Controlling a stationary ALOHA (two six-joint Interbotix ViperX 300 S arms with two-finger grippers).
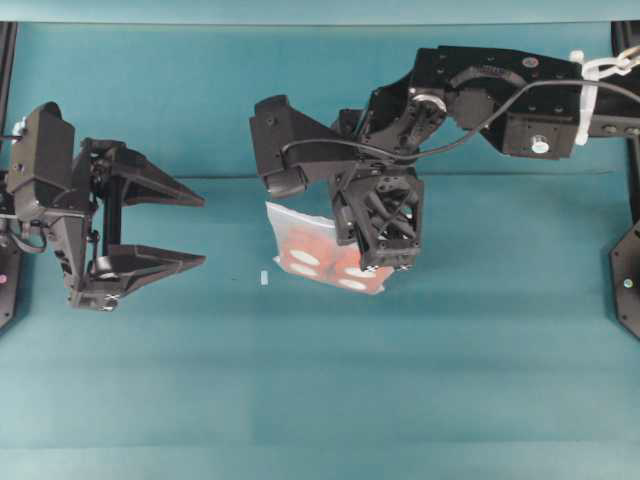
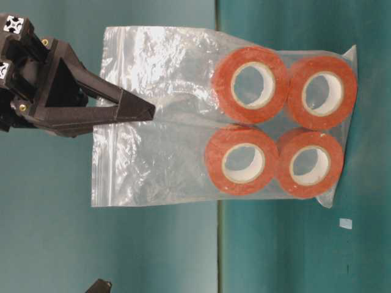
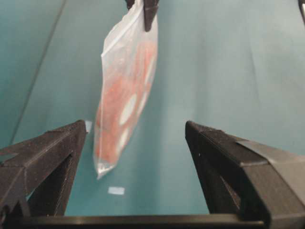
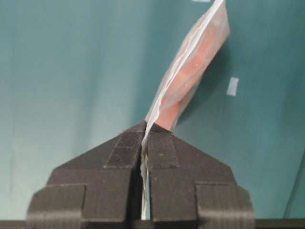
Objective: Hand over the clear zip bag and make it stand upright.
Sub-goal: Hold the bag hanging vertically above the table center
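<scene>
The handover step is in hand: the clear zip bag (image 2: 183, 116), a rectangular see-through crinkly plastic pouch with four orange-red tape rolls (image 2: 278, 128) with white cores packed at one end, hangs in the air from the right gripper (image 4: 144, 131) above the middle of the teal surface (image 1: 320, 400), a little toward its far edge. It does not appear to touch the surface. The weight of the rolls pulls the filled end down while the empty end sits up in the grip.

The right gripper is pressed together, its two black fingers (image 4: 119, 148) pinching the thin plastic film near the bag's upper edge; in the right wrist view the bag runs out from the seam between the pads. The left gripper (image 1: 195, 230) waits near the left edge of the surface with its jaws spread wide, empty, well apart from the bag but facing it; in the left wrist view the bag hangs ahead, slightly toward the left finger (image 3: 43, 162).

By my judgement, the next move calls for bringing bag and left gripper together so the open jaws straddle a free part of the plastic, clear of the right fingers, then closing before the right lets go. A grip on the empty film rather than on the rolls would leave the heavy end low, which should help the bag stand later. A small pale scrap (image 1: 264, 278) lies on the surface beside the bag.
</scene>
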